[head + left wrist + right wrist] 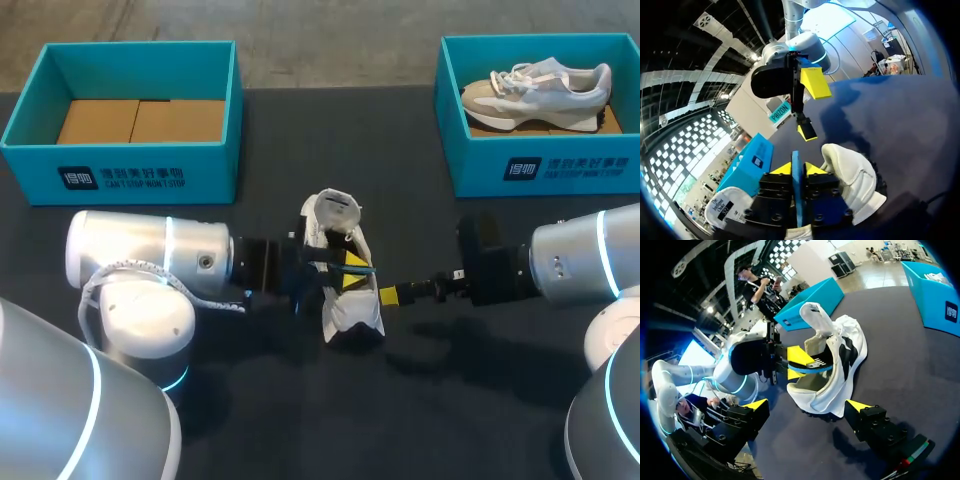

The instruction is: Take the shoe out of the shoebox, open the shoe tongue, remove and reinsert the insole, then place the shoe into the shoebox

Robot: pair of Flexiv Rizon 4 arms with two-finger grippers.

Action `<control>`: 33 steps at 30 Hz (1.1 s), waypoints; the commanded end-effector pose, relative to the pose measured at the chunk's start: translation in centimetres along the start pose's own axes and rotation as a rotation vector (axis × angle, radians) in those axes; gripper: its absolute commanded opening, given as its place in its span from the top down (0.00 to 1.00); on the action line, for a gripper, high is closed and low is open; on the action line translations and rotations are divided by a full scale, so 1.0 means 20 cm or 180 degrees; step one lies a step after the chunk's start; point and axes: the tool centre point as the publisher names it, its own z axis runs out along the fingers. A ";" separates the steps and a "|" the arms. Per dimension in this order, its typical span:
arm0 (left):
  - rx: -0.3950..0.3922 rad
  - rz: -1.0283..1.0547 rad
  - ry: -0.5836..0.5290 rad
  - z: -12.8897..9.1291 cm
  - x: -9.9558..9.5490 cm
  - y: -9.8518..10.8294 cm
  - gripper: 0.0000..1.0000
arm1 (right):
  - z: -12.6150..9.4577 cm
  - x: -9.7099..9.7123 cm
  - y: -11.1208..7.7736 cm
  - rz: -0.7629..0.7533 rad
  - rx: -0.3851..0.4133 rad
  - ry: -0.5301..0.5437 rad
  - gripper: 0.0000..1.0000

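— Where's the shoe (350,310)?
— Mid-table, upright. My left gripper (799,169) comes in from its 9 o'clock, tips pinching the blue insole (810,368) at the shoe's opening.
— And your right gripper (807,405)?
— At the shoe's 3 o'clock, fingers spread wide, holding nothing; the shoe lies just ahead of them

The tabletop (300,430) is black. The shoe (345,315) in its middle is white with black panels, and the insole (810,369) in it is blue. The left shoebox (120,175) and the right shoebox (560,165), at the far corners, are turquoise with black print. The left one has a brown bottom. The second shoe (535,88) is beige, grey and white. The left gripper (352,270) and the right gripper (807,405) have yellow tips.
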 end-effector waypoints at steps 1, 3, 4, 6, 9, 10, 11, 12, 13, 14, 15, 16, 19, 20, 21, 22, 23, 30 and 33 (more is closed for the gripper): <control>0.0001 -0.0005 0.0036 0.02 0.00 0.04 1.00 | 0.02 0.01 0.00 0.0007 0.0009 -0.0028 0.00; -0.0006 -0.0019 0.0042 0.02 0.02 0.05 1.00 | 0.02 0.01 0.00 0.0007 0.0009 -0.0028 0.00; -0.0012 -0.0022 0.0051 0.03 0.02 0.06 1.00 | 0.02 0.01 0.00 0.0007 0.0009 -0.0028 0.00; -0.0016 -0.0031 0.0051 0.03 0.03 0.08 1.00 | 0.02 0.01 0.00 0.0007 0.0009 -0.0028 0.00; -0.0051 -0.0049 0.0058 0.03 0.03 0.10 1.00 | 0.02 0.01 0.00 0.0007 0.0009 -0.0028 0.00; -0.0054 -0.0050 0.0058 0.03 0.03 0.11 1.00 | 0.02 0.01 0.00 0.0007 0.0009 -0.0028 0.00; -0.0071 -0.0061 0.0059 0.03 0.02 0.11 1.00 | 0.02 0.01 0.00 0.0007 0.0009 -0.0028 0.00; -0.0087 -0.0062 0.0065 0.03 0.02 0.13 1.00 | 0.02 0.01 0.00 0.0007 0.0009 -0.0028 0.00; -0.0111 -0.0069 0.0070 0.03 0.02 0.14 1.00 | 0.02 0.01 0.00 0.0007 0.0009 -0.0028 0.00; -0.0121 -0.0070 0.0075 0.03 0.02 0.14 1.00 | 0.02 0.01 0.00 0.0007 0.0009 -0.0028 0.00; -0.0142 -0.0080 0.0078 0.02 0.02 0.15 1.00 | 0.02 0.01 0.00 0.0007 0.0009 -0.0028 0.00; -0.0155 -0.0080 0.0081 0.02 0.03 0.15 1.00 | 0.02 0.01 0.00 0.0007 0.0009 -0.0028 0.00; -0.0207 -0.0107 0.0103 0.01 0.03 0.16 1.00 | 0.02 0.01 0.00 0.0007 0.0009 -0.0028 0.00; -0.0200 -0.0113 0.0101 0.00 0.03 0.15 0.98 | 0.02 0.01 0.00 0.0007 0.0009 -0.0028 0.00; -0.0194 -0.0118 0.0101 0.00 0.03 0.14 0.69 | 0.02 0.01 0.00 0.0007 0.0009 -0.0028 0.00; -0.0180 -0.0116 0.0094 0.00 0.02 0.14 0.62 | 0.02 0.01 0.00 0.0007 0.0009 -0.0028 0.00; -0.0180 -0.0116 0.0094 0.00 0.02 0.14 0.62 | 0.02 0.01 0.00 0.0007 0.0009 -0.0028 0.00; -0.0069 -0.0028 -0.0018 -0.05 -0.04 0.03 0.48 | 0.02 0.01 0.00 0.0007 0.0009 -0.0028 0.00; -0.0056 0.0006 -0.0028 -0.06 -0.05 0.01 0.45 | 0.02 0.01 0.00 0.0007 0.0009 -0.0028 0.00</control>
